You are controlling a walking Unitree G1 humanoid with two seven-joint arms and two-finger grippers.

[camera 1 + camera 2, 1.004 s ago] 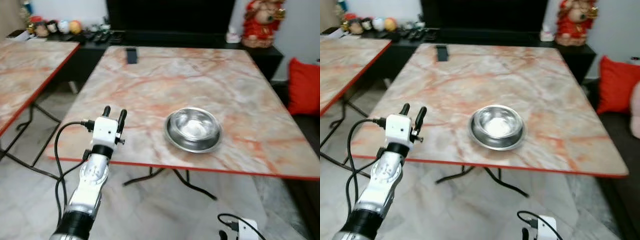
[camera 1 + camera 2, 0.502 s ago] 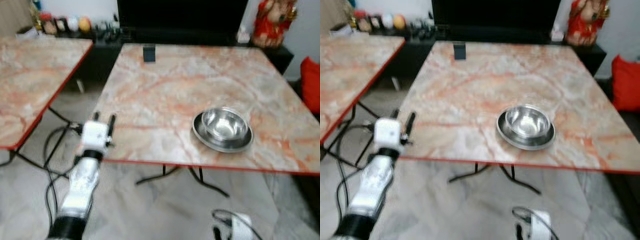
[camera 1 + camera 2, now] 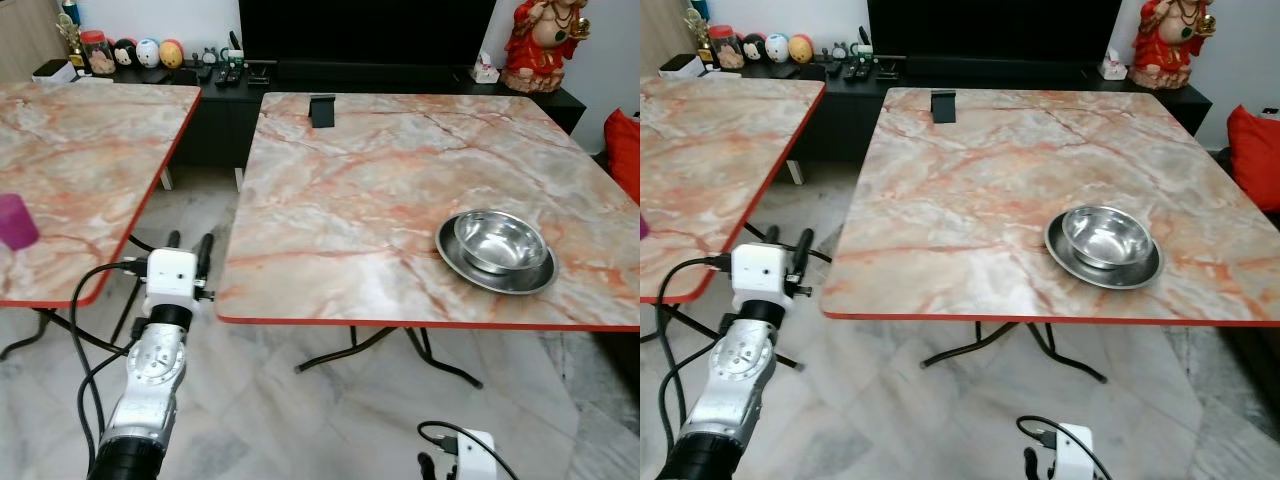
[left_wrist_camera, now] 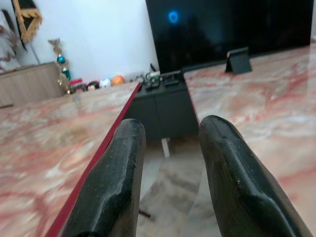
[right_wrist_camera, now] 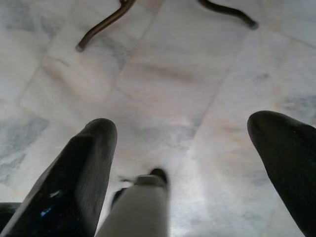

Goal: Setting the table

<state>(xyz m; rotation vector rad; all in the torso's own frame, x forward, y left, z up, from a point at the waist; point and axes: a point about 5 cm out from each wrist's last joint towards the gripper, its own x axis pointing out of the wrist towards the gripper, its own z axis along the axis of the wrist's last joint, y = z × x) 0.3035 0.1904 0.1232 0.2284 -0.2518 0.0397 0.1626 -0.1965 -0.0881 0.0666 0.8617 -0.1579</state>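
the steel bowl [image 3: 499, 242] sits nested in a steel plate [image 3: 478, 270] on the marble table [image 3: 360, 180]. the left gripper [image 3: 187, 241], fingers slightly apart and empty, points between tables; the right gripper [image 5: 187, 148] hangs wide apart over floor. likely fetching next: the purple cup [image 3: 15, 221] calls for a leftward turn.

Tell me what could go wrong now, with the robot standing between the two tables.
The left gripper hangs in the gap by the right table's red edge; a careless swing could hit it. The steel bowl sits on its plate near the front edge, so a bump might slide them off. The purple cup on the left table looks far to reach.
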